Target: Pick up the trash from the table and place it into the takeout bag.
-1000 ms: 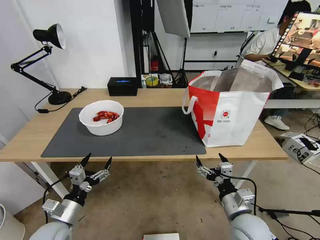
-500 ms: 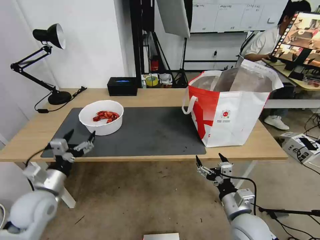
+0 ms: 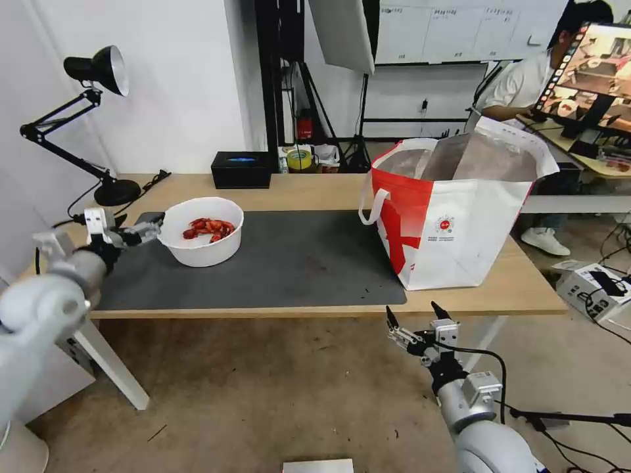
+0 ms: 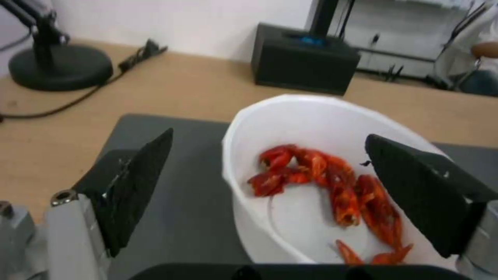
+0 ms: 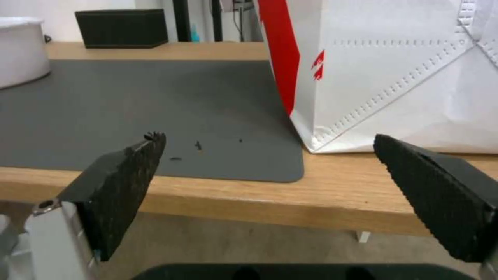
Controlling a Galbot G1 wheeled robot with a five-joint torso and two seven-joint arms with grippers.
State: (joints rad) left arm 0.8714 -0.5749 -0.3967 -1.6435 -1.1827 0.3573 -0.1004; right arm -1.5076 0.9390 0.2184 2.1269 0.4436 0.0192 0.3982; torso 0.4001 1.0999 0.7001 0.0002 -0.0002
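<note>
**Left gripper at the bowl's rim, jaws wide**

From my seat, the left gripper sits over the dark mat at the 9 o'clock side of the white bowl. Its jaws are spread wide and grip nothing. In the left wrist view the bowl's near rim lies between the two fingers, with red shells in the bottom. I cannot tell whether either finger touches the wall.

The right gripper hangs in front of the tabletop's front edge, at about 5 o'clock from the mat's centre; its jaws are also wide apart and empty.

The takeout bag stands upright at the mat's 3 o'clock end, mouth open, foil lining showing. A black box sits at 12 o'clock from the bowl, near the back edge, and a desk lamp stands at the far-left corner.
</note>
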